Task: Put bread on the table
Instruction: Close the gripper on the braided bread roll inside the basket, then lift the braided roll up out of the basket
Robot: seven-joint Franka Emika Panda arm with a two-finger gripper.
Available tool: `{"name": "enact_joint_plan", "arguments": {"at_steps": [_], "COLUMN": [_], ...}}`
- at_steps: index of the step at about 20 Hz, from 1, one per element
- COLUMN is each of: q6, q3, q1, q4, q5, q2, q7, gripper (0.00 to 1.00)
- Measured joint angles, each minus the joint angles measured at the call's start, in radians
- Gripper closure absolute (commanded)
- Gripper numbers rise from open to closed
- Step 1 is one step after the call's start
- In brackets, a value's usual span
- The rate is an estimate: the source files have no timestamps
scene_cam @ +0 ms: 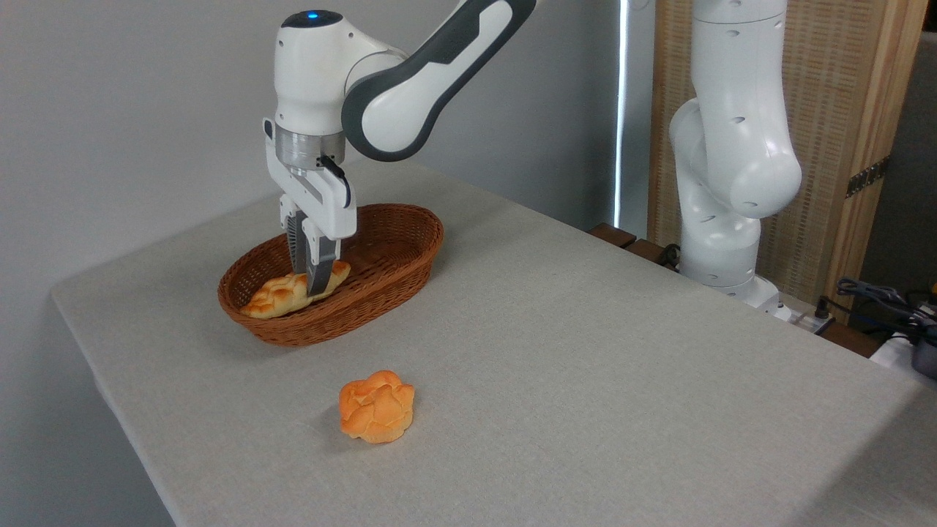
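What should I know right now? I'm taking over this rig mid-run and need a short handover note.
Claw: down inside the wicker basket, its fingers either side of the braided loaf; whether it is gripping yet cannot be told.
Braided loaf: in the basket, near its left end, apparently not lifted.
Round bun: lies on the table in front of the basket, apart from it.
Done: the claw has reached the loaf.
Left: secure the grip, lift the loaf out, set it on the table, release.

Basket rim rings bread; open above.
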Motion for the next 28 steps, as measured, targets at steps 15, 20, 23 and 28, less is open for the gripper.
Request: {"name": "enact_joint_plan", "arguments": {"at_steps": [15,20,23,28], "q6": [-0.248,-0.409,-0.542,-0.734], "q3": [0.013,0.046,0.122,0.236], "q1": [0.007,0.008,0.01,0.014], "q4": [0.12,0.199,0.262,0.29], "q5": [-0.063,-0.1,-0.115,-0.103], "q2": [-0.041,-0.067,-0.097,-0.175], "q7": [0.0,0.057,0.153,0.327], "gripper": [0.76,0.76,0.75,0.73]}}
